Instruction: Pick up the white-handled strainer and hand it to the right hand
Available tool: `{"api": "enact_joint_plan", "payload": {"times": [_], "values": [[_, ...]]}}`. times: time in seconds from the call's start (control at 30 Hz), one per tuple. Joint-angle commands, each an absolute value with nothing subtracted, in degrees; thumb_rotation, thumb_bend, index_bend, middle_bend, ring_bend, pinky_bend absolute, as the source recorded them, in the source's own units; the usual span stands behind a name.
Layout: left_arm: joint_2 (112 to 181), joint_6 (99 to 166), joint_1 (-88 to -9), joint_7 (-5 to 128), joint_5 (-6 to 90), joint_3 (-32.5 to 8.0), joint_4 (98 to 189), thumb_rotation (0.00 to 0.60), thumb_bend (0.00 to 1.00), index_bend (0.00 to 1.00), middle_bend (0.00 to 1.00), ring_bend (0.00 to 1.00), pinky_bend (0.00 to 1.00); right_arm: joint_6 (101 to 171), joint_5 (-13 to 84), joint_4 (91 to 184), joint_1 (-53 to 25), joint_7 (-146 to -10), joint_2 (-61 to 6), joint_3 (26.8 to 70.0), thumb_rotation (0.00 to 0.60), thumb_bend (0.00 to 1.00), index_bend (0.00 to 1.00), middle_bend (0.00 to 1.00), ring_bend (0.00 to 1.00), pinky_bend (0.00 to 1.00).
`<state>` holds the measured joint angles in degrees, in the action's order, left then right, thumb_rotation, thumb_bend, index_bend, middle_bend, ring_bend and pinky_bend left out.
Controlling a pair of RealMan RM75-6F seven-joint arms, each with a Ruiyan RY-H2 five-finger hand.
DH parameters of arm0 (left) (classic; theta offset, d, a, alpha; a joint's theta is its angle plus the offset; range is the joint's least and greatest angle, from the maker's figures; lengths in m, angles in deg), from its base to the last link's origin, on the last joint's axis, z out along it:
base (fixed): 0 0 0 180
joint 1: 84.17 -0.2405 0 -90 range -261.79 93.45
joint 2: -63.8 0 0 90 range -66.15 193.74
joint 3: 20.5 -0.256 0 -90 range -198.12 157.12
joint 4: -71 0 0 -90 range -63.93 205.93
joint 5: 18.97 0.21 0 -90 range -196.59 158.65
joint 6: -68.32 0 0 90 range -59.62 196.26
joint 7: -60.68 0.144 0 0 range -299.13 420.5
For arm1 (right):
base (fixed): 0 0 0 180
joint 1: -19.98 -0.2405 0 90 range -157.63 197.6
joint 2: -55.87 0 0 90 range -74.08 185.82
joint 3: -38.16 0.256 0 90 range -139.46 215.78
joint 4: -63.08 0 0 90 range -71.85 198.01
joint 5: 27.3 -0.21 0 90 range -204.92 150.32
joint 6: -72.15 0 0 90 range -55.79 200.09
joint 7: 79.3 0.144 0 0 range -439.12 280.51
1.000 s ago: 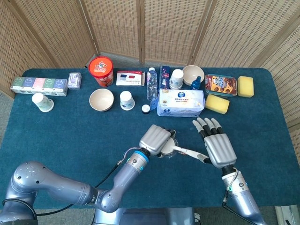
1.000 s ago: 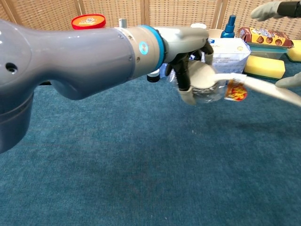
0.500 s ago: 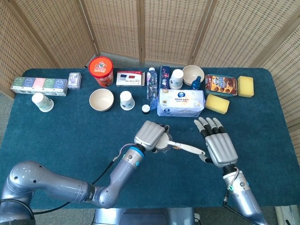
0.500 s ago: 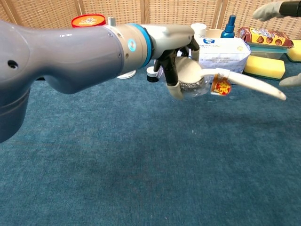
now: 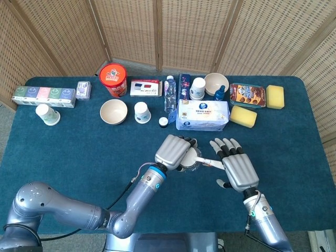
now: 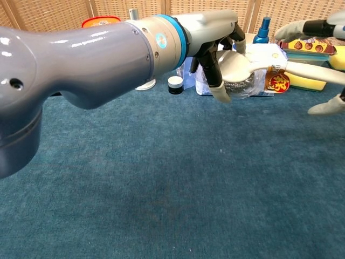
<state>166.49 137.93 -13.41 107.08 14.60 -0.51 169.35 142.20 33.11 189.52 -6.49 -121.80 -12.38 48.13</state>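
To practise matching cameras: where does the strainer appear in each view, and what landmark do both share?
Head view: strainer at centre, between left hand and right hand.
Chest view: strainer upper right, held by the left hand.
Shared landmark: tissue pack behind it.

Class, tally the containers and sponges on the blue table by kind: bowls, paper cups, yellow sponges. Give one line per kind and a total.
Bowls: 2 – one left, one at the back
Paper cups: 3 –
Yellow sponges: 2 –
Total: 7
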Motion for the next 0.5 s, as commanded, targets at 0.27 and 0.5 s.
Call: {"api": "enact_joint_plan", "payload": {"times": [0.27, 0.5], "values": [[167.5, 138.7, -14.5, 104.6, 15.5, 0.3, 170.9, 0.600, 0.00, 0.38, 0.39, 0.40, 0.57, 140.8, 23.7, 185.2, -11.0, -119.8, -16.0, 51.6, 0.600, 0.00, 0.00, 0.07, 0.02, 0.05], [167.8, 139.3, -14.9, 103.8, 15.9, 1.0, 171.9, 0.600, 0.00, 0.38, 0.39, 0.40, 0.57, 140.9, 20.3, 182.0, -12.9, -118.6, -18.3, 52.2, 0.600, 0.56, 0.34, 0.46, 0.40, 0.54]]}}
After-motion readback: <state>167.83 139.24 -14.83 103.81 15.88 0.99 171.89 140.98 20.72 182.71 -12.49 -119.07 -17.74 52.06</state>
